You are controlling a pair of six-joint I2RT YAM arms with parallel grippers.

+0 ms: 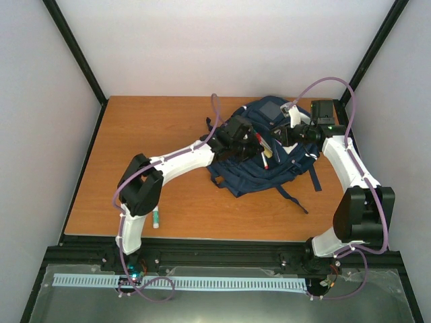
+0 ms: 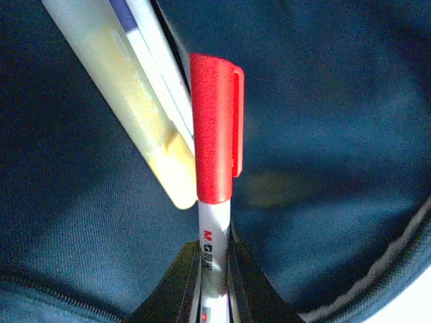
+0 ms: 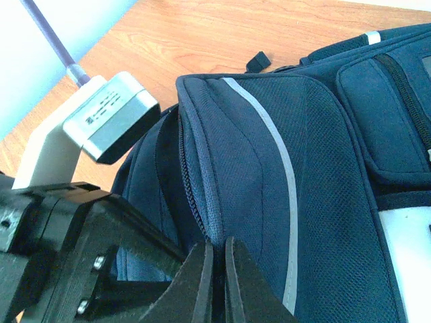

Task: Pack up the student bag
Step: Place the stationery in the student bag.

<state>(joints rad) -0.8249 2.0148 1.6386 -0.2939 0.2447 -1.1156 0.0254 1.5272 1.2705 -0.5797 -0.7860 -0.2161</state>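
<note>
Wooden counter (image 1: 135, 134); left hand (image 2: 214, 272) pinching red-capped pen (image 2: 212, 128), right hand (image 3: 217, 269) pinching student bag (image 3: 269, 168) lip. A slip could close the opening.

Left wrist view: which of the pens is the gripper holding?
The red-capped marker, its white barrel clamped in the left gripper; the yellow pen beside it is not gripped.

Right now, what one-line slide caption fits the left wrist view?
Left gripper holding a red-capped white marker over the navy student bag, beside a yellowish pen and a white pen.
</note>
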